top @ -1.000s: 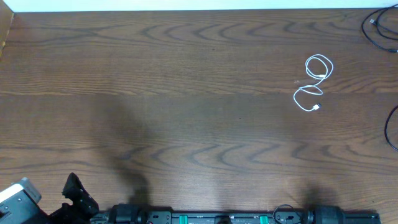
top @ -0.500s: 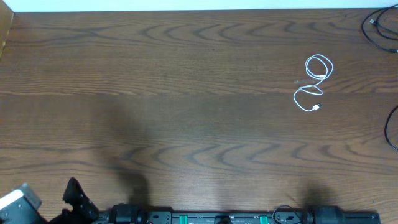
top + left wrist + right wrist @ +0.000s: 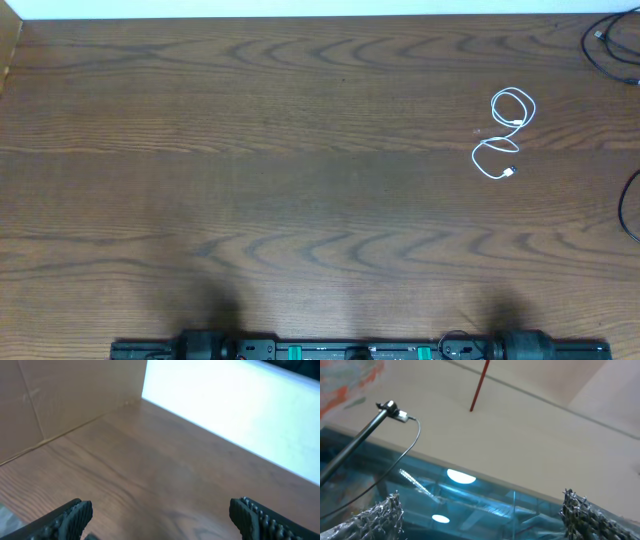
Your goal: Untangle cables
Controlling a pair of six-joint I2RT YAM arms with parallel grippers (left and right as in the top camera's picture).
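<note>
A short white cable [image 3: 504, 132] lies in loose loops on the wooden table at the right, apart from the black cables. A thin black cable [image 3: 606, 45] curls at the far right top corner, and another black cable [image 3: 627, 205] arcs at the right edge. Neither arm shows in the overhead view. In the left wrist view my left gripper [image 3: 161, 519] is open and empty above bare wood. In the right wrist view my right gripper [image 3: 482, 516] is open and empty, pointing up at the ceiling. No cable shows in the left wrist view.
A cardboard wall [image 3: 60, 395] stands along the table's left side, and a white wall [image 3: 225, 405] runs along the far edge. The arm bases' black rail [image 3: 360, 348] lines the near edge.
The left arm, seen at the bottom left corner of the overhead view, has drawn back out of view. The cables have not moved.
</note>
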